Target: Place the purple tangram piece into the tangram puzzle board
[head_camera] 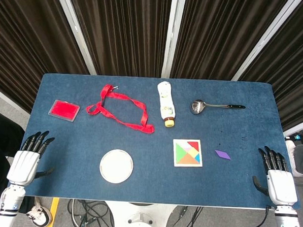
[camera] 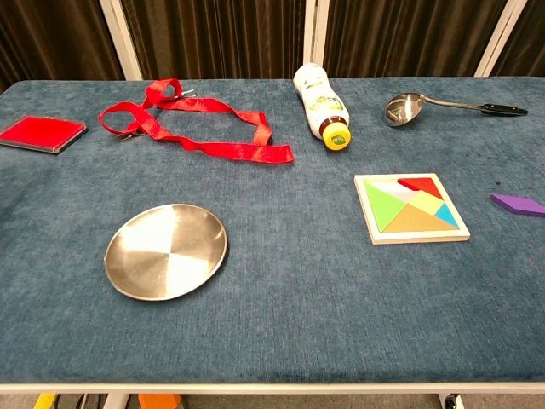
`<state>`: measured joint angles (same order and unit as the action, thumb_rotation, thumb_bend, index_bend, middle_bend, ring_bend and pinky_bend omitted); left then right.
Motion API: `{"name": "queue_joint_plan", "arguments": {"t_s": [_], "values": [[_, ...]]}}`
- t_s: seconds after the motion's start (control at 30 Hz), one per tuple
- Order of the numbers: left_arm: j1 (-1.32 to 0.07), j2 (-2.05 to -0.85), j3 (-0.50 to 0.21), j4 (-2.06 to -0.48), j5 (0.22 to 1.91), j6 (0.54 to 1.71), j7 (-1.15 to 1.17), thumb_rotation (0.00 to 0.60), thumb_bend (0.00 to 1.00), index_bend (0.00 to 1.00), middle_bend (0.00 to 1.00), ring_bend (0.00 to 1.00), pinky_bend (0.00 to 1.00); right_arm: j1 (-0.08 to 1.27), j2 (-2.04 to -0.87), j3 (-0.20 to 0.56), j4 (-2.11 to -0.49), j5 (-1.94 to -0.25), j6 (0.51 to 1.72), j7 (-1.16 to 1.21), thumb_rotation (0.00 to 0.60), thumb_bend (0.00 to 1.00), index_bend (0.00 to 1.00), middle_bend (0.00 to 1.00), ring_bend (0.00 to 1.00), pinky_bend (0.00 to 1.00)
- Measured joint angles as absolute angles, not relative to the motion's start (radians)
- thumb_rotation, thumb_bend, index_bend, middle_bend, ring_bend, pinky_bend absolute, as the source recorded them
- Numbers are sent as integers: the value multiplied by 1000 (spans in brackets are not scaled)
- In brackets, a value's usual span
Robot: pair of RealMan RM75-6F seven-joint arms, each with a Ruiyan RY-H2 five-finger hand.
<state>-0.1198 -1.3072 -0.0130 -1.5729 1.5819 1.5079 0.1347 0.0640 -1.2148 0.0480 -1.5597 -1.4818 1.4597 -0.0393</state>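
Lying flat on the blue table, near the right edge: purple piece, just right of the board and apart from it. Sitting in the board: green, red, orange and blue pieces. Held in the air over the near corners: left hand and right hand, both holding nothing, fingers spread and pointing forward. Lying further back: ladle, bottle, red ribbon, red pad. Sitting near the front: steel plate.
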Motion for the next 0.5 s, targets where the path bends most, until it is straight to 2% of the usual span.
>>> {"name": "queue_joint_plan", "arguments": {"t_s": [0.5], "values": [[-114,-1311,-11,-1542,1590,1521,91,600,0,166,52,0,115,74,-1231,54,-1564,-1453,1430,-85,600,240,0,0,0,0]]}}
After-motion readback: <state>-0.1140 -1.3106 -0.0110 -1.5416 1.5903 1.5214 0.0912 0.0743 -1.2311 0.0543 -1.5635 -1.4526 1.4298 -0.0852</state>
